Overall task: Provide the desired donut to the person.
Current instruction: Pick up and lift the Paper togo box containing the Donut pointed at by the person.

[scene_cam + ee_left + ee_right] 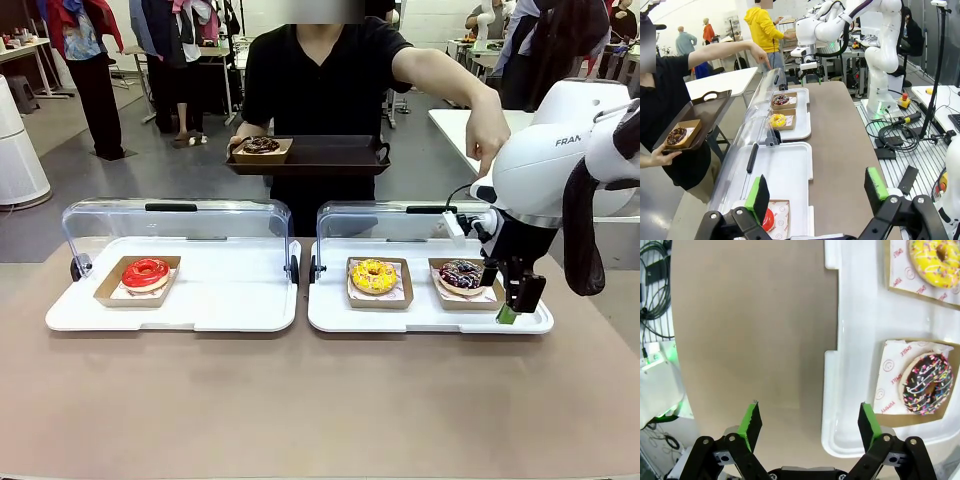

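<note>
Hovering our right gripper (515, 300), jaws spread and empty, over the white tray's (420, 318) near corner, we find the chocolate sprinkled donut (461, 274) just beside it, untouched. The person's hand (487, 135) points down from above. Our left gripper (817, 192) is spread too.

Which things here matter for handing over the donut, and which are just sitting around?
In play: person's pointing hand; chocolate sprinkled donut; open right gripper; person's black tray.
Idle: yellow donut; red donut; left gripper; chocolate donut already on tray.

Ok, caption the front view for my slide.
Person holding a tray points toward the sprinkled chocolate donut, with the open right pincer poised beside it.
</note>
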